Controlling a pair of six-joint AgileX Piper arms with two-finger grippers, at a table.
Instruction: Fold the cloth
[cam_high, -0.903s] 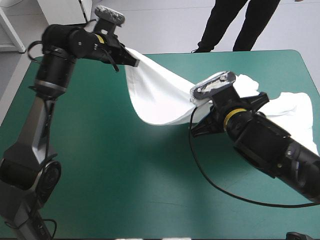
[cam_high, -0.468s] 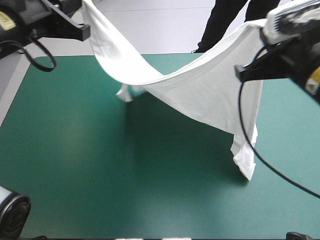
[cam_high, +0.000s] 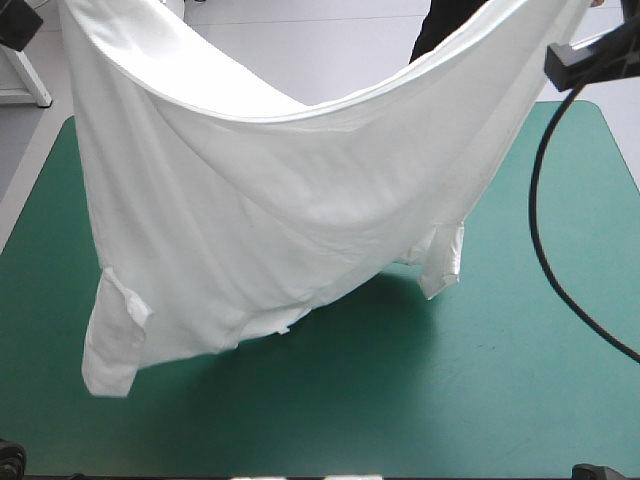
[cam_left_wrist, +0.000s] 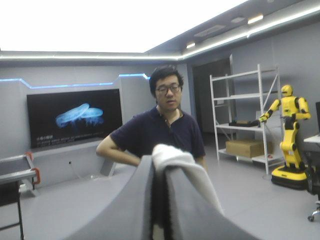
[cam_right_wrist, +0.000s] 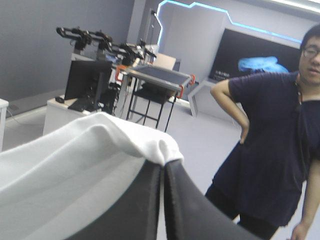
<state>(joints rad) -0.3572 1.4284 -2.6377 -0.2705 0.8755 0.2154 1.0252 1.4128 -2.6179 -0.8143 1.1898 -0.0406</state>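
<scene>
Above the teal-green surface (cam_high: 470, 400), the white T-shirt (cam_high: 300, 200) is held aloft and spread wide between the two raised arms. In the high view its upper edge is seen to sag in a deep curve from the left arm's side to the right arm's side. The body of the garment hangs below that edge as one broad, softly creased sheet over the far and middle parts of the surface. A short sleeve (cam_high: 115, 340) is noted hanging at the lower corner toward the surface's left edge. The second sleeve (cam_high: 442, 258) hangs right of the middle, with a dark shadow cast on the cover beneath the hem. Whether any part of the hem touches the surface cannot be told. The left end effector (cam_left_wrist: 159, 164) is recorded as all but closed: its black fingers (cam_left_wrist: 132, 205) meet in a pointed arch, and a small white fold of the T-shirt is pinched at the tip. The right end effector (cam_right_wrist: 163, 167) is likewise nearly closed on the cloth, which is gripped at the tip of its fingers (cam_right_wrist: 135, 210) and falls away beside them as a white field. Both wrist views are directed level into the room.
</scene>
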